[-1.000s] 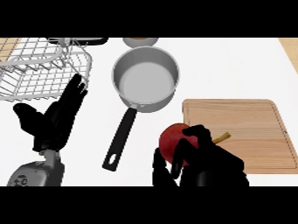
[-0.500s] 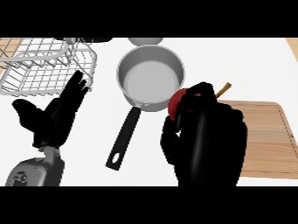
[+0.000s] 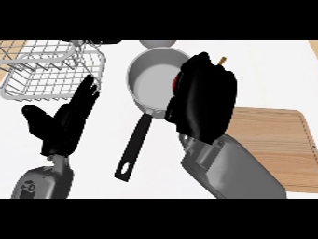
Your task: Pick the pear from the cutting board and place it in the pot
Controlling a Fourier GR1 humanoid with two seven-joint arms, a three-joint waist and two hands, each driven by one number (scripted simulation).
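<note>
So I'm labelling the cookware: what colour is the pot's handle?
Black. The pot's handle shows plainly in the head view, lying on the white counter.

No text, label, brand, number or sign can be read anywhere in the head view.
</note>
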